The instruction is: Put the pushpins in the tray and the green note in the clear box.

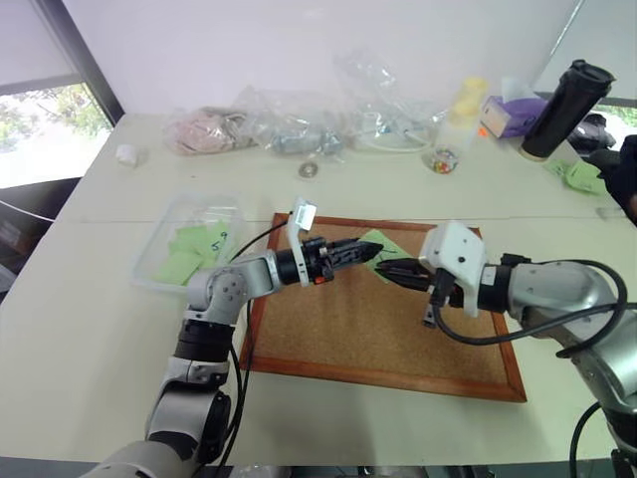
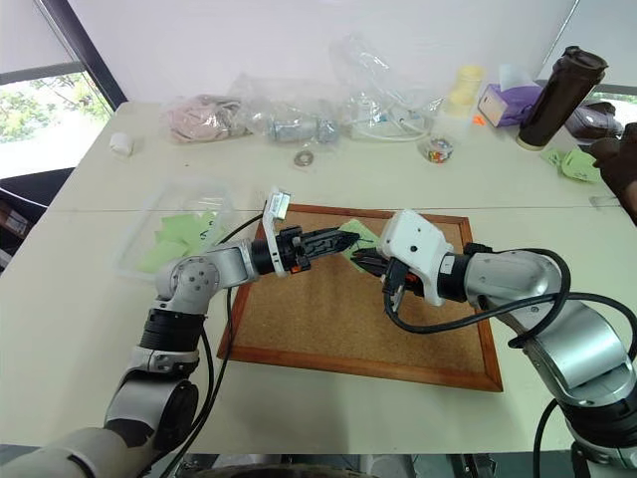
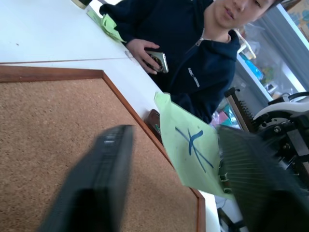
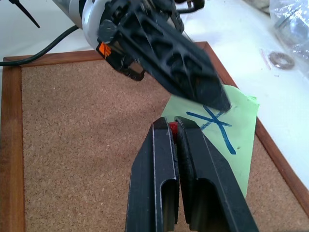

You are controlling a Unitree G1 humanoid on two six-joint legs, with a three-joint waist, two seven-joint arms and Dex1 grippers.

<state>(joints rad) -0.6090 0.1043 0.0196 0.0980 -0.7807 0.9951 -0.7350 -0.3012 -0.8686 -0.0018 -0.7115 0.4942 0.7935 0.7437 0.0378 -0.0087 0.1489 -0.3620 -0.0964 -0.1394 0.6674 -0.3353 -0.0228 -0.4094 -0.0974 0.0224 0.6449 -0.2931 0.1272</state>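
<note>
Green note [image 4: 219, 128], blue X scribble, is seen over the far edge of the cork board [image 1: 378, 329], lifted off it and touching a finger of the left claw [image 1: 372, 252]. That claw is part open; whether the note is actually pinched cannot be told. Right claw [image 4: 173, 126] is shut on a red pushpin [image 4: 172, 127], the head showing between the fingertips, just beside the note.

Progress, judged: early to mid. One pin is pulled and in hand, not yet dropped. The note is freed from the board, not yet boxed. Clear box [image 1: 149, 274] sits at the left on the tabletop, with light green sheets already inside.

Pale tabletop [image 1: 90, 339]: clear plastic bags [image 1: 289, 124], a small pin jar [image 1: 443, 159] and a dark tumbler [image 1: 565, 110] along the far side. A window is seen far left. A person in a dark top is seen at the right edge, phone in hand.
</note>
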